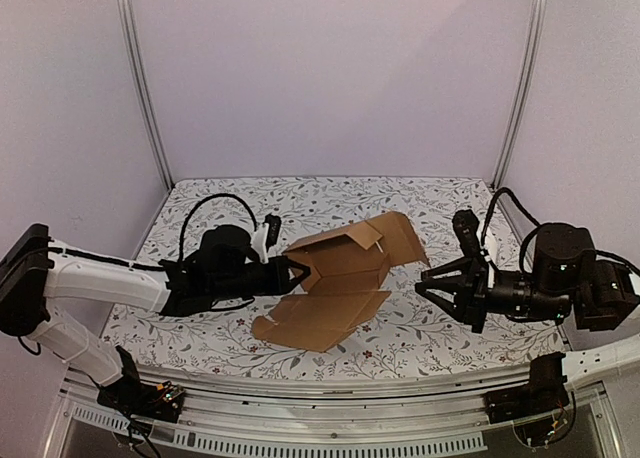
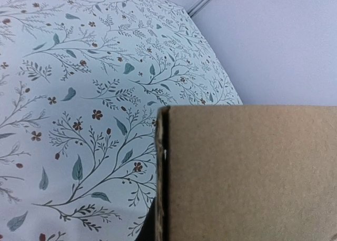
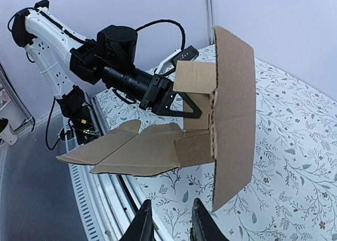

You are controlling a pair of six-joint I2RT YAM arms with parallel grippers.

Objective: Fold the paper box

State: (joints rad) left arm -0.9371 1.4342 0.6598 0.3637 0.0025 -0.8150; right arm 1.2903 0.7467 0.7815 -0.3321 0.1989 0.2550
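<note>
The paper box point(image 1: 345, 278) is a partly folded brown cardboard sheet in the middle of the table, with one panel raised and flaps spread toward the front edge. My left gripper point(image 1: 298, 271) is shut on the box's left edge. In the left wrist view the cardboard point(image 2: 247, 172) fills the lower right and hides the fingers. My right gripper point(image 1: 424, 280) is just right of the box, apart from it. In the right wrist view its jaws point(image 3: 171, 225) are open with nothing between them, below the upright panel point(image 3: 231, 109). The left gripper point(image 3: 184, 107) shows there pinching the cardboard.
A floral cloth point(image 1: 220, 328) covers the table. The metal front rail point(image 1: 330, 388) runs along the near edge. Pale walls with upright metal posts point(image 1: 145, 88) close in the back and sides. A black cable point(image 1: 205, 206) loops over the left arm.
</note>
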